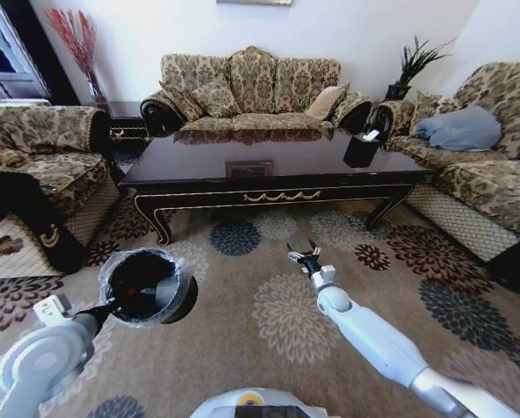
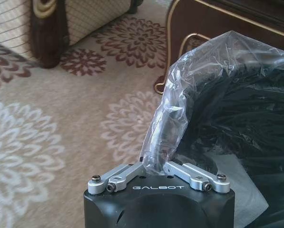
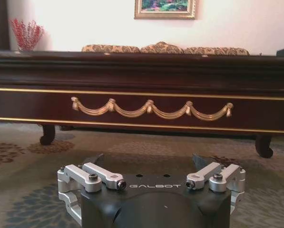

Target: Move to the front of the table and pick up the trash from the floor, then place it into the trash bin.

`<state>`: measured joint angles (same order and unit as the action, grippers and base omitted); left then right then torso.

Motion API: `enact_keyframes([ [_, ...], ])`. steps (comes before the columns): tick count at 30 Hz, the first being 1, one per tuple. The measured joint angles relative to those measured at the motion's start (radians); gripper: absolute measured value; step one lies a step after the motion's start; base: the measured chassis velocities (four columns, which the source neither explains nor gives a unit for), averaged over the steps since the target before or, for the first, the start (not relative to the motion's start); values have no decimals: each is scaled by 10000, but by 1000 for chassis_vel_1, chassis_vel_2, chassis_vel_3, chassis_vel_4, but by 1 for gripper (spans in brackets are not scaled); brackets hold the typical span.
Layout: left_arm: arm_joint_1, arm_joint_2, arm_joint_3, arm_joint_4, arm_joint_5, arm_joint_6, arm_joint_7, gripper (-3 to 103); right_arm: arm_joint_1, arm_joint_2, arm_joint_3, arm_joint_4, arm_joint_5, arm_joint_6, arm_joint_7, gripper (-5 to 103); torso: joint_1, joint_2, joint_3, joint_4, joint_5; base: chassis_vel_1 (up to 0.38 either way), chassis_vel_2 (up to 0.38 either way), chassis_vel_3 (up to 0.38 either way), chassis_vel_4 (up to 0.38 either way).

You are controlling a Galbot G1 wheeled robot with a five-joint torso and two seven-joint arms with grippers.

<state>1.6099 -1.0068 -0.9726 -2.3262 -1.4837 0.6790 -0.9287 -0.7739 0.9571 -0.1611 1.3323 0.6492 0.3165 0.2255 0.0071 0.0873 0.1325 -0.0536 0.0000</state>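
The dark glossy table stands just ahead on the carpet, and its gold-ornamented apron faces my right wrist view. My left gripper is shut on the rim of the black trash bin, lined with a clear bag, and holds it low on the left. In the left wrist view the fingers pinch the bagged rim of the bin. A small red thing shows inside it. My right gripper hovers open over the carpet before the table, holding nothing. Trash on the floor is out of view.
Patterned sofas ring the table: one behind, an armchair on the left, another on the right with a blue cushion. A black tissue box sits on the table's right end. Flowered carpet lies open between me and the table.
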Motion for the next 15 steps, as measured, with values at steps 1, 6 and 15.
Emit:
enact_keyframes([
  [1, -1, 4, -4, 0, 0, 0, 6, 0, -4, 35, -2, -120, -43, 37, 0, 100, 1, 0, 2, -2, 3, -330, 52, 358, -51],
  [6, -50, -13, 49, 43, 66, -40, 98, 0, 54, 194, -10, -630, -334, 319, -66, 100, 1, 0, 1, -4, 1, -349, 54, 360, -70],
  [15, -250, -121, 325, 346, 434, -160, 299, 0, 182, 558, -47, -1592, -1089, 1076, -800, 100, 6, 0, 3, -2, 0, -191, 34, 188, -33],
])
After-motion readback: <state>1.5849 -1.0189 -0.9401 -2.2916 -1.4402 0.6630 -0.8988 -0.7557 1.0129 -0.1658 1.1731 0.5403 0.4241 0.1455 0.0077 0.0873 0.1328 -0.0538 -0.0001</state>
